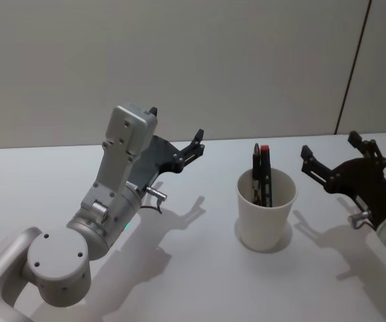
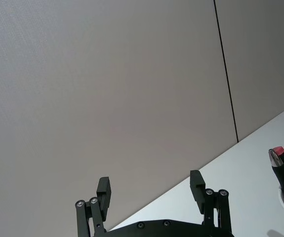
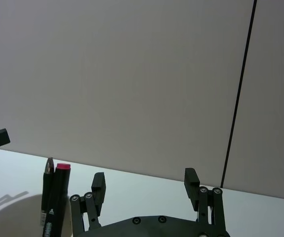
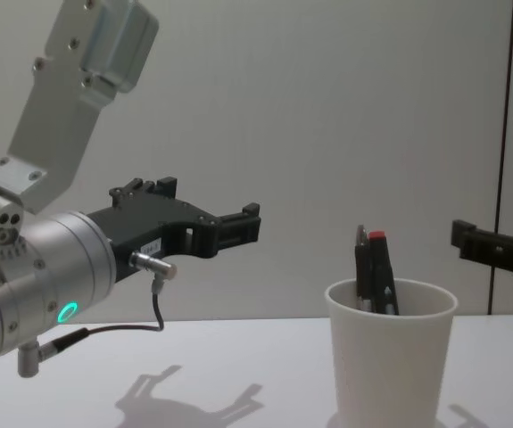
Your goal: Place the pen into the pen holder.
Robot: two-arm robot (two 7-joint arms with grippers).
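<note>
The pen holder (image 1: 266, 216), a plain white paper cup, stands upright on the white table, right of centre. Two dark pens stand in it: the pen (image 1: 265, 173) with a red end and a slimmer dark one beside it, both leaning on the far rim. The chest view shows the same cup (image 4: 390, 361) and pens (image 4: 375, 275). My left gripper (image 1: 176, 126) hovers open and empty to the left of the cup, raised above the table. To the cup's right, my right gripper (image 1: 329, 146) is also open and empty. Neither touches the cup.
The white table (image 1: 199, 282) reaches back to a plain grey wall with a dark vertical seam (image 1: 352, 74) at the right. My left arm's elbow (image 1: 58, 265) takes up the near left corner. Shadows of both grippers lie on the table.
</note>
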